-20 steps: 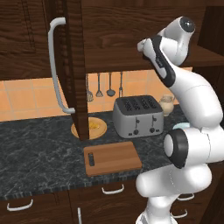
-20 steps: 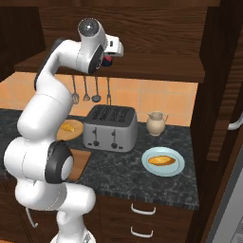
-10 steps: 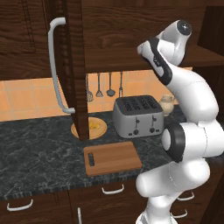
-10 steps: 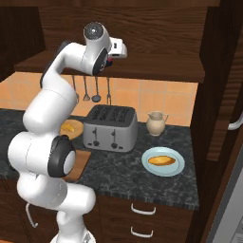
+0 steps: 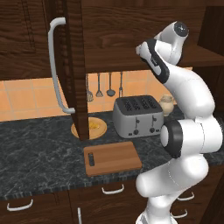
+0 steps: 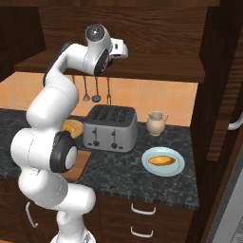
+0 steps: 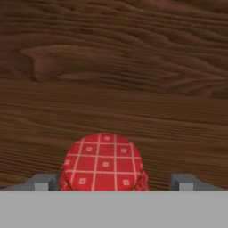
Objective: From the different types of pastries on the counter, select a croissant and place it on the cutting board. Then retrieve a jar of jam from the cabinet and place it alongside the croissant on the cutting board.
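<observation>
Gripper inside the cabinet, jaws spread wide either side of the jar, not touching it. Board bare.

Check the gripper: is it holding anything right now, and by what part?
Nothing clearly held. The gripper is open, its fingertips standing either side of the jar of jam with gaps; contact cannot be told.

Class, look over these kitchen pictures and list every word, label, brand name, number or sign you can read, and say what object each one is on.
No readable text in any view.
The red checked lid of the jam jar carries only a white grid with small squares, no lettering.
The silver four-slot toaster has dark knobs and levers on its front, with no legible markings.
The light-brown wooden cutting board is plain.
</observation>
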Controlling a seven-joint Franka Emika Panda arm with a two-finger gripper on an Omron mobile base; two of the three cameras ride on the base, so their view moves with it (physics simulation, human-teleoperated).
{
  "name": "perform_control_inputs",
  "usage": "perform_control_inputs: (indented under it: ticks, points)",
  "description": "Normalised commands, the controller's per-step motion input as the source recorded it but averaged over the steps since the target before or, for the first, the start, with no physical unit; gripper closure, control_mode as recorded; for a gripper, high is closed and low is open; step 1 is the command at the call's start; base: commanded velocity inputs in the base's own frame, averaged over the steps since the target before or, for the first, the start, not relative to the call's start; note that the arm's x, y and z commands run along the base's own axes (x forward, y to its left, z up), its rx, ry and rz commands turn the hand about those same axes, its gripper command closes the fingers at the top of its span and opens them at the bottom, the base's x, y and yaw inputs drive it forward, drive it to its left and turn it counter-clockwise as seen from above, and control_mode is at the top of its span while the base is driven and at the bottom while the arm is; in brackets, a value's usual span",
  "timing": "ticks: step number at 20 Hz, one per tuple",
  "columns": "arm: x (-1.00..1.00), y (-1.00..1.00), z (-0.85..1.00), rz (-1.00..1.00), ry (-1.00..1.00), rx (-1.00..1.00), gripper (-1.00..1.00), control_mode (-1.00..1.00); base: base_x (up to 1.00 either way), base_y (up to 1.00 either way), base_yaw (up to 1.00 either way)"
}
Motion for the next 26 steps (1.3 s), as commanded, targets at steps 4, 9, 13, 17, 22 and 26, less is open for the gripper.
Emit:
perform_control_inputs:
  ticks: [4,9,13,17,22,26]
  points:
    - [0.0,0.0,0.0,0.0,0.0,0.0,1.0,-1.0,0.0,0.0,0.0]
    - [-0.13,0.07,0.0,-0.01,0.02,0.0,1.0,-1.0,0.0,0.0,0.0]
    - [-0.25,0.08,0.25,-0.05,0.02,0.0,1.0,-1.0,0.0,0.0,0.0]
    - [-0.36,0.02,0.18,-0.07,0.0,0.0,1.0,-1.0,0.0,0.0,0.0]
    - [-0.89,0.06,-0.14,-0.02,-0.07,0.01,1.0,-1.0,0.0,0.0,0.0]
    - [-1.0,0.17,-0.24,0.0,-0.11,0.0,1.0,-1.0,0.0,0.0,0.0]
